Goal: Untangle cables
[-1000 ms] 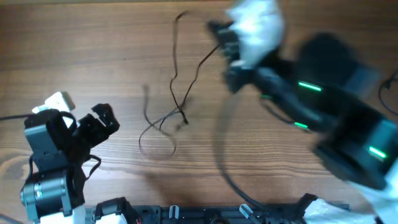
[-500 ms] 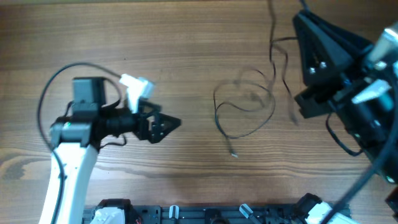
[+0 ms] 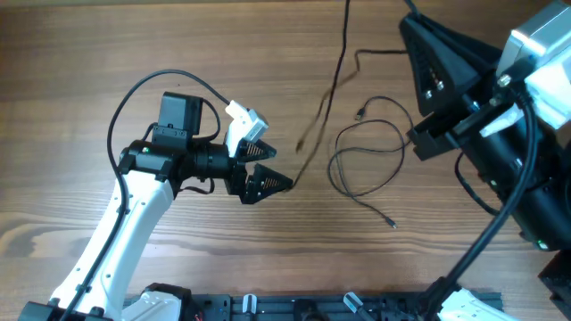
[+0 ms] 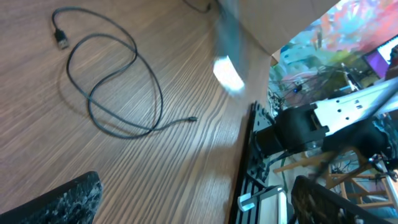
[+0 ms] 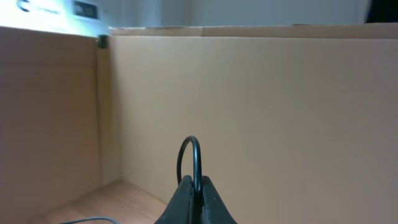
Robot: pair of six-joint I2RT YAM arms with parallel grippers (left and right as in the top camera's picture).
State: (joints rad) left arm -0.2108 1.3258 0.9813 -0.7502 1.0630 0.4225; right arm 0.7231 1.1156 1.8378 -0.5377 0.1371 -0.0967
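One thin black cable [image 3: 366, 160] lies in a loose loop on the wooden table, with small plugs at both ends. It also shows in the left wrist view [image 4: 112, 87]. A second thin cable [image 3: 328, 76] hangs blurred from above, its lower end near the table. My right gripper [image 3: 412, 36] is raised high and shut on a thin black cable loop [image 5: 193, 155]. My left gripper [image 3: 266, 169] is open and empty just left of the hanging cable's end; its fingers [image 4: 196, 205] are wide apart.
Brown cardboard walls [image 5: 261, 106] fill the right wrist view. A black rail [image 3: 294, 308] runs along the table's front edge. The bulky right arm [image 3: 508, 152] covers the right side of the table.
My left arm has reached right toward the table's middle. My right gripper has risen with a cable in it. The looped cable now lies right of centre.
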